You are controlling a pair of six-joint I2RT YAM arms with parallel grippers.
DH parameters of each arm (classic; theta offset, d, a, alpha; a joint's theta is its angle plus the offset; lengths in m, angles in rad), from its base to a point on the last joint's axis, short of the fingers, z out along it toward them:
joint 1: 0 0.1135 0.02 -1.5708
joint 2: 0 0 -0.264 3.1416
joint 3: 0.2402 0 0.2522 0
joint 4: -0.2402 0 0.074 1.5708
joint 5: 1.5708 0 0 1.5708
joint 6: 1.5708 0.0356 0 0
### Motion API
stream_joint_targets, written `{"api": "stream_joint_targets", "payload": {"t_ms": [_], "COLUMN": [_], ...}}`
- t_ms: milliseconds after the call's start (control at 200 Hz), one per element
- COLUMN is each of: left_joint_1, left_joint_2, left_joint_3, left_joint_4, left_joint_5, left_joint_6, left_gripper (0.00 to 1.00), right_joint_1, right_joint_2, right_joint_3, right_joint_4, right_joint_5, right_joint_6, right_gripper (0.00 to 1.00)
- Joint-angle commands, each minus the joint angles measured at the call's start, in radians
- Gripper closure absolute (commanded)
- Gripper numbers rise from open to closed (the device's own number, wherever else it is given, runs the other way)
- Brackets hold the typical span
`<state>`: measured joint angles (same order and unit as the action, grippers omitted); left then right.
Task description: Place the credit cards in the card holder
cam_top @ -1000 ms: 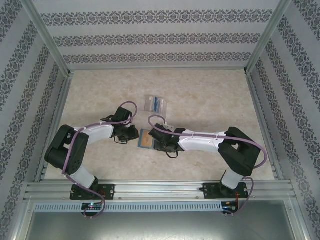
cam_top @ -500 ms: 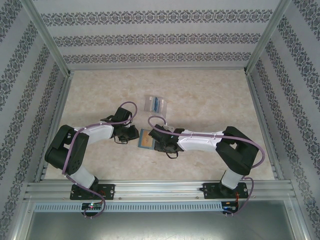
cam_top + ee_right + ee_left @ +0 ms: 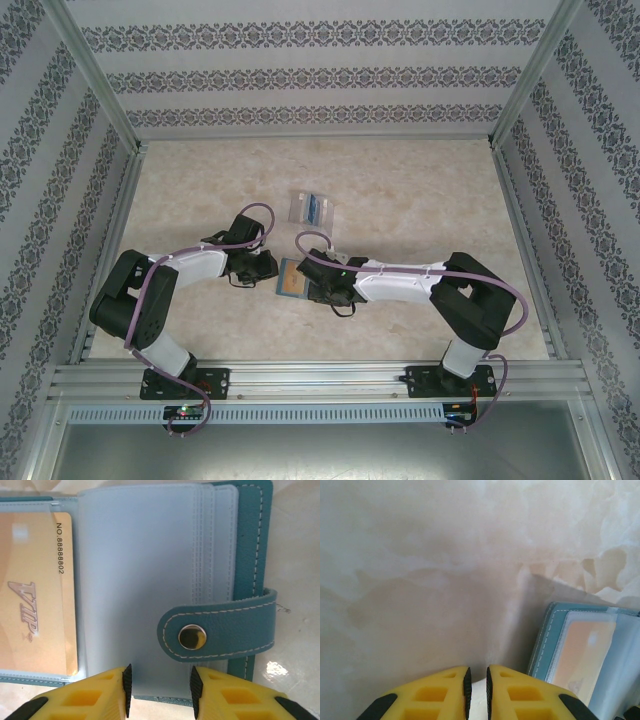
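Observation:
A blue-grey folding wallet (image 3: 290,282) lies open between my two grippers, its snap strap (image 3: 220,630) folded across the clear sleeves. An orange-tan credit card (image 3: 37,595) sits inside a sleeve on its left side. The clear card holder (image 3: 298,207) stands further back with a blue credit card (image 3: 317,208) in it. My right gripper (image 3: 160,672) is open, its jaws either side of the sleeve at the wallet's near edge, nothing pinched. My left gripper (image 3: 477,672) is shut to a thin slit just left of the wallet (image 3: 545,645), low over the table.
The marble-patterned table (image 3: 420,200) stretches wide behind and to the right of the holder. Patterned walls and metal frame posts (image 3: 95,80) close in three sides. A metal rail (image 3: 320,378) runs along the near edge by the arm bases.
My right gripper has stayed in place at the wallet. The left arm, the wallet and the card holder have not moved.

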<state>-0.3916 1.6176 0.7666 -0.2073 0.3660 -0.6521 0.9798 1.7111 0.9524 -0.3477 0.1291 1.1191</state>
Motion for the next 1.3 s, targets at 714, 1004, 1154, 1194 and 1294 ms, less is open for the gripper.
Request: {"api": "stream_joint_targets", "payload": {"t_ms": [714,1004,1154,1194,1294], "left_joint_1": [-0.043,-0.043,-0.043,-0.044,-0.043], "left_joint_2": [0.067,0.061,0.058,0.058,0.054], "left_joint_3": [-0.042,-0.047,-0.047,-0.049,-0.050], "left_joint_4": [0.125,0.126,0.128,0.128,0.127], "left_joint_5": [0.109,0.110,0.108,0.107,0.106], "left_joint_6": [-0.008,-0.009,-0.009,-0.009,-0.009], "left_gripper": [0.80,0.80,0.80,0.80,0.80], "right_joint_1": [-0.008,-0.025,-0.032,-0.034,-0.042], "right_joint_2": [0.004,0.007,0.012,0.009,0.004], "right_joint_3": [-0.049,-0.057,-0.058,-0.061,-0.066], "right_joint_4": [0.149,0.243,0.274,0.286,0.311], "right_joint_5": [-0.042,-0.071,-0.081,-0.085,-0.094], "right_joint_6": [-0.039,-0.070,-0.078,-0.080,-0.088], "right_gripper": [0.59,0.60,0.60,0.60,0.61]}}
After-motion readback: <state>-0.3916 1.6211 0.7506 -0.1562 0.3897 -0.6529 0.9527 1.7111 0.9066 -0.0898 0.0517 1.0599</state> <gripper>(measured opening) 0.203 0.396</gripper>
